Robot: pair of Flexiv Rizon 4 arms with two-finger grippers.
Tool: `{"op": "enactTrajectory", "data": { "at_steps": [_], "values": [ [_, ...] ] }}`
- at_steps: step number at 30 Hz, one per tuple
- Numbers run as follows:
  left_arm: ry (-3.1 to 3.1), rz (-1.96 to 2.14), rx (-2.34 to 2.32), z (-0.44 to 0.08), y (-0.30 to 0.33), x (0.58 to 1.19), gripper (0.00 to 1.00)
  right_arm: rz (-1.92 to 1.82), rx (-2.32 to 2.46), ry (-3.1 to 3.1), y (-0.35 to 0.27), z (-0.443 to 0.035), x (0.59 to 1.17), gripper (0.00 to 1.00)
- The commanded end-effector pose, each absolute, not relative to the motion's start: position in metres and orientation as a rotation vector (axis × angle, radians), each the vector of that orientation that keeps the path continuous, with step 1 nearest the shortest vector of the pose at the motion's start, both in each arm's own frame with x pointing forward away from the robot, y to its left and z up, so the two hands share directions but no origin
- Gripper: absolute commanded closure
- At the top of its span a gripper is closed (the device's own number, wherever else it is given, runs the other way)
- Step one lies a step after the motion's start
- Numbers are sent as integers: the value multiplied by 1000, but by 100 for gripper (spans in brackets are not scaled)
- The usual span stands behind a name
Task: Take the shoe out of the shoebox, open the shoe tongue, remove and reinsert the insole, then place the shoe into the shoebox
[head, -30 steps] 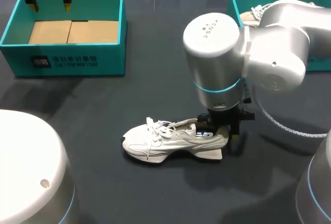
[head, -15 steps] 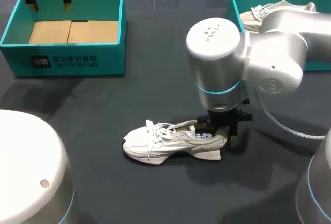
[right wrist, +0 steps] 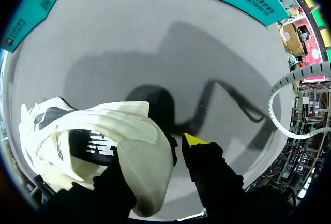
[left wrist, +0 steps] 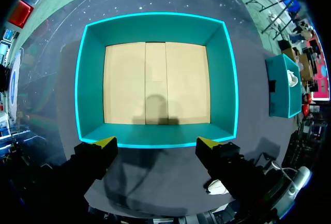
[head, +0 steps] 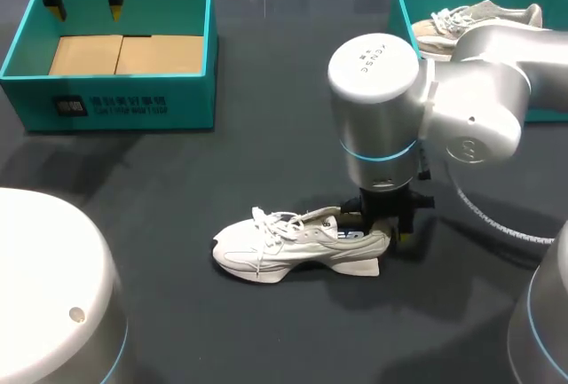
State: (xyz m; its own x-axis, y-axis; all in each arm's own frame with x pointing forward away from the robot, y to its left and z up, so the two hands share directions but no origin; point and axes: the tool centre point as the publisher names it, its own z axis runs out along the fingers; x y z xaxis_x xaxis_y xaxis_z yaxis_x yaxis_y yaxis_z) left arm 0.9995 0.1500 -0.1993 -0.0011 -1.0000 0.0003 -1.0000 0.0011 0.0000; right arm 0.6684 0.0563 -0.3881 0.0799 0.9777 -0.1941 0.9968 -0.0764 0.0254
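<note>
A white sneaker (head: 293,244) lies on its sole on the dark table, toe to the left; in the right wrist view the sneaker (right wrist: 103,131) fills the space by the gripper. My right gripper (head: 386,224) stands over the heel, one finger inside the collar and the yellow-tipped finger (right wrist: 194,140) just outside; the right gripper (right wrist: 155,154) looks open, with a thin gap at the heel. The empty teal shoebox (head: 133,105) sits at the far left. My left gripper (head: 84,3) hangs open above its back edge, and the left gripper (left wrist: 155,144) holds nothing over the shoebox (left wrist: 155,19).
A second teal box (head: 399,3) at the far right holds another, beige sneaker (head: 470,19). The right arm's large wrist housing (head: 377,109) hangs over the table's middle. A coiled cable (head: 488,215) trails to the right of the shoe.
The right gripper's fingers have spread apart at the heel and the right wrist has drifted slightly right. The sneaker has barely shifted. The left arm is as before.
</note>
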Motion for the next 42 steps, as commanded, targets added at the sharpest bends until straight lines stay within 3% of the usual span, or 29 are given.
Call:
{"op": "enactTrajectory", "data": {
  "at_steps": [1,2,3,12,26,38,42],
  "values": [
    [-2222,0,2220,-199,150,1000,0,-177,2193,2042,56,-388,670,23],
    [-2222,0,2220,-199,150,1000,0,-176,2193,2043,56,-386,670,2],
    [-2222,0,2220,-199,150,1000,0,-159,2184,2059,56,-383,670,0],
    [-2222,0,2220,-199,150,1000,0,-100,2124,2171,51,-342,669,0],
    [-2222,0,2220,-199,150,1000,0,320,1838,2628,13,-273,668,0],
    [-2222,0,2220,-199,150,1000,0,320,1838,2628,13,-273,668,0],
    [-2222,0,2220,-199,150,1000,0,735,1713,2679,-3,-278,667,0]
  ]
}}
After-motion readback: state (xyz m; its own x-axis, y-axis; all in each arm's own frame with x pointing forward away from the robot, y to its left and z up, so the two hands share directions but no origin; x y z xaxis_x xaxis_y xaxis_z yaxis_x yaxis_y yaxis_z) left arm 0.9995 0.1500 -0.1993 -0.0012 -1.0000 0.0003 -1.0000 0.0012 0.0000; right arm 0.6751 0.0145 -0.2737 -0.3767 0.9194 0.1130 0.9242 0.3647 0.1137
